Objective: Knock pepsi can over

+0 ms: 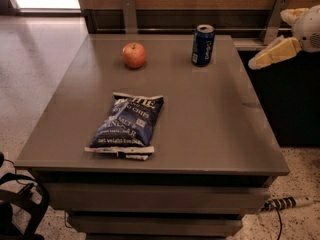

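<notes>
The pepsi can (203,45) stands upright at the back of the grey table (210,124), right of centre. It is dark blue with a silver top. My gripper (268,39) hangs in the air at the right edge of the view, beyond the table's right side. It is to the right of the can, at about its height and well apart from it. Its cream fingers (272,53) are spread and hold nothing, with the lower one pointing left toward the can.
A red apple (134,55) sits at the back left of the table. A flat dark blue chip bag (127,125) lies near the front left. A wooden wall with metal brackets (129,14) runs behind the table. A power strip (284,203) lies on the floor.
</notes>
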{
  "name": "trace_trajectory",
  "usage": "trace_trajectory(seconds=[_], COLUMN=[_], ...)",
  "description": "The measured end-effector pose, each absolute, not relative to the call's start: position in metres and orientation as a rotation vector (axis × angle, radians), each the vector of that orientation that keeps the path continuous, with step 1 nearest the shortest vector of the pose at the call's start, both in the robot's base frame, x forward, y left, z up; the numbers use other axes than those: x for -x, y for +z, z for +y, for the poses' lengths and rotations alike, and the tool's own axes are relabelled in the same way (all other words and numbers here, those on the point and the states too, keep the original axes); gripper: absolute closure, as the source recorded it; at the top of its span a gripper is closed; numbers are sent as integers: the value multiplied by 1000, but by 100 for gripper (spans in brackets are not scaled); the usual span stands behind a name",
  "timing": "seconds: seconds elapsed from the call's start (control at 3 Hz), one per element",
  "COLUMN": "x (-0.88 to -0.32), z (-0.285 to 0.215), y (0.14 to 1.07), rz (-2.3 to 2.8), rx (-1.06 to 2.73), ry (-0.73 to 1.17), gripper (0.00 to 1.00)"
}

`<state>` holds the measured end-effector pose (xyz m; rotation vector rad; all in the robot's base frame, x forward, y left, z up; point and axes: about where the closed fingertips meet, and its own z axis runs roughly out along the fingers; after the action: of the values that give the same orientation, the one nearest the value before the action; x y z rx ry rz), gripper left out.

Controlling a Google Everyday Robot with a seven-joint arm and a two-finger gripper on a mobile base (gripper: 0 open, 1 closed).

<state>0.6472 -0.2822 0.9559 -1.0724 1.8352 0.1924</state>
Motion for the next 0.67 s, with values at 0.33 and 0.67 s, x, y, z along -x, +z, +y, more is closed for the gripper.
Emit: trace_trajectory(seconds=[0.33,0.67], x=[-676,-676], z=[-272,-272], y=[950,950], rz=[1790,1790], rx=[1030,1030], ry=[263,263], gripper=[0,0])
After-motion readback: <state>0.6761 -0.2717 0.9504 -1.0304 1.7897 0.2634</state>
